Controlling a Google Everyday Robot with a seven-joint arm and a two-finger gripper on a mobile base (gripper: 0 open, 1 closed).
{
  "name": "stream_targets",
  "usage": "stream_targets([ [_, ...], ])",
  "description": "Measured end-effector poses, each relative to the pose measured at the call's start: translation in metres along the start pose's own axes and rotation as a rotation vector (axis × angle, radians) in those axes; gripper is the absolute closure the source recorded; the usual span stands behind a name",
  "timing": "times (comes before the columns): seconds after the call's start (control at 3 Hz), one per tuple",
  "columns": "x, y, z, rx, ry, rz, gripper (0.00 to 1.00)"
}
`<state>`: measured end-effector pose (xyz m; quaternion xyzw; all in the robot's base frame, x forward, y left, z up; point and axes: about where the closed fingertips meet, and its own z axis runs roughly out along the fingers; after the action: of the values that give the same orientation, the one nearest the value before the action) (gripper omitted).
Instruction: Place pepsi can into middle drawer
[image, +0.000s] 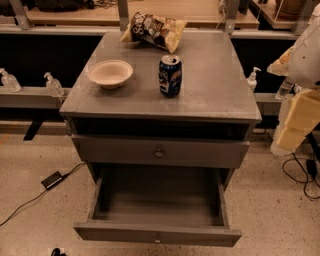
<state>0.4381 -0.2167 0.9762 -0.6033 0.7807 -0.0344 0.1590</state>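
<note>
Standing: pepsi can (170, 75) on tabletop (215, 82) | middle drawer (125, 233) open | jaws far right

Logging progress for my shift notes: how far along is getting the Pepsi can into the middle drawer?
Done: the wide grey wooden middle drawer is pulled open. In hand: nothing; the gripper sits at the right edge, apart from the grey cabinet top. Left: the small dark blue pepsi can stands upright on that top, not yet picked up or placed in the drawer.
</note>
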Motion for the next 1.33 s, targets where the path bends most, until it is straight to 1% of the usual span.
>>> stream_targets([
  [0.33, 0.000, 0.000, 0.000, 0.000, 0.000, 0.000, 0.00],
  [0.67, -0.018, -0.040, -0.006, 0.093, -0.086, -0.005, 0.00],
  [1.0, -0.064, -0.119, -0.019, 0.251, -0.262, -0.035, 0.00],
  [1.33, -0.118, -0.181, -0.011, 0.285, -0.484, -0.043, 0.00],
])
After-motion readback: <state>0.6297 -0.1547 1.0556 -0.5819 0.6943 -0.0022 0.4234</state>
